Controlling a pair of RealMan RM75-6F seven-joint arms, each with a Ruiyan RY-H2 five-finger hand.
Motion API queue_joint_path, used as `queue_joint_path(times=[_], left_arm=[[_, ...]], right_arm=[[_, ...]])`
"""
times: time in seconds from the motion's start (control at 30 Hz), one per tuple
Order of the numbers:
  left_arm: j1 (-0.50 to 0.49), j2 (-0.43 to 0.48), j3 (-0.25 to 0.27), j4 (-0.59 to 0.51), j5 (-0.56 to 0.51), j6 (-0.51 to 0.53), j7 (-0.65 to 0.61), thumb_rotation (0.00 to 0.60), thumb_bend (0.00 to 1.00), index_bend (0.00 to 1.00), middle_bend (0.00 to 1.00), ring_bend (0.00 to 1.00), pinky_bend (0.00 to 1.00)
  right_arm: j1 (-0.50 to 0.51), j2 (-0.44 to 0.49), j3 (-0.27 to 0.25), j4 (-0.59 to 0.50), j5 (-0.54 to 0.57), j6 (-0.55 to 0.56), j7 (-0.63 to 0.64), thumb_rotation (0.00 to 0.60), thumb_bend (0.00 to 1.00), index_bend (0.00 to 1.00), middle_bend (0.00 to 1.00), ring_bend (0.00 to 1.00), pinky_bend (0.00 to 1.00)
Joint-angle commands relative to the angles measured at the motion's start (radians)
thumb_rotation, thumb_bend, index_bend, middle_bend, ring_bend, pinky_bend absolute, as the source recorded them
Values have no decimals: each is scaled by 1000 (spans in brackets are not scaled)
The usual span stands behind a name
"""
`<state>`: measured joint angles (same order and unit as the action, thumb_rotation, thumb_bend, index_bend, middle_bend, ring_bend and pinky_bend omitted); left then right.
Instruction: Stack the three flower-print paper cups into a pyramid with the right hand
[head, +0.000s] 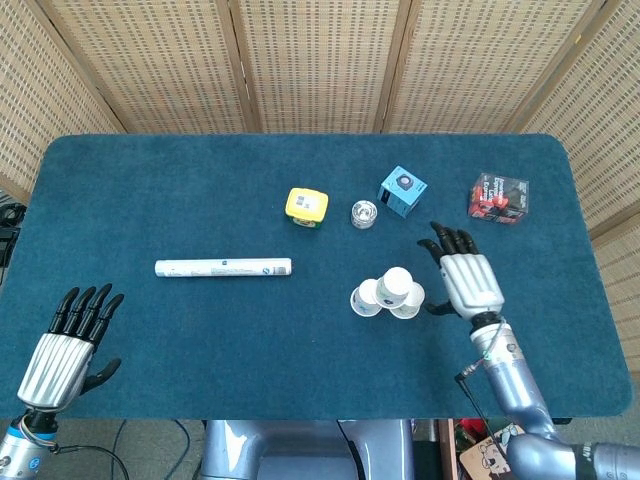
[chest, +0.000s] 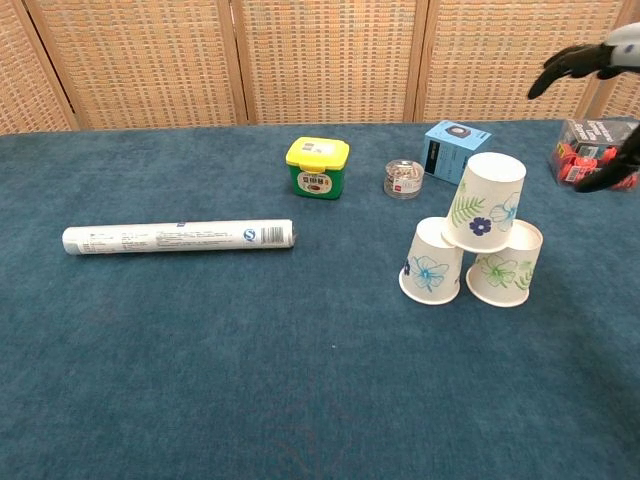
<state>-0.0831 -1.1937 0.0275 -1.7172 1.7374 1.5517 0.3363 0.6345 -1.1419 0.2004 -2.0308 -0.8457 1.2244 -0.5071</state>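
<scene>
Three flower-print paper cups stand upside down as a pyramid right of the table's middle. The top cup (chest: 485, 200) (head: 398, 283) rests on the left cup (chest: 432, 262) (head: 366, 298) and the right cup (chest: 505, 265) (head: 410, 303). My right hand (head: 469, 276) (chest: 598, 110) hovers open to the right of the stack, fingers spread, touching no cup. My left hand (head: 70, 338) hovers open at the table's near left corner, holding nothing.
A white tube (head: 223, 268) lies at the left. Behind the cups stand a yellow-lidded green jar (head: 306, 207), a small clear jar (head: 363, 213) and a blue box (head: 402, 190). A red and black box (head: 498, 197) sits at the back right.
</scene>
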Motion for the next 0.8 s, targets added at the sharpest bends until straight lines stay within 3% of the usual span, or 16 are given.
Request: queue_joint_path(times=[0.03,0.13,0.27,0.33,0.5,0.8], left_arm=[[1,1,1,-2,1,1,-1,600,207,0,0,0,0],[1,1,1,-2,3,1,0,600,207,0,0,0,0],[2,-1,1,-1,1,-1,3,600,207,0,0,0,0],[2,-3,2,0,1,-3,6,600,207,0,0,0,0],[1,-8,5,2,3,-11,16,600,207,0,0,0,0],[3,-6,3,7,-1,-6,11,600,207,0,0,0,0]], right_arm=[[-87,67,-45,-20,-139,62,82,600,121,203,0,0,0],[-168,82,-99,23,-313,131,179,600,121,183,0,0,0],[-282,50,-188,169,-584,275,323,600,122,121,0,0,0],[-321,25,-211,233,-665,337,367,600,122,108,0,0,0],[-415,-27,-261,344,-806,473,395,600,122,108,0,0,0],[-506,-37,-302,372,-879,520,335,600,121,108,0,0,0]])
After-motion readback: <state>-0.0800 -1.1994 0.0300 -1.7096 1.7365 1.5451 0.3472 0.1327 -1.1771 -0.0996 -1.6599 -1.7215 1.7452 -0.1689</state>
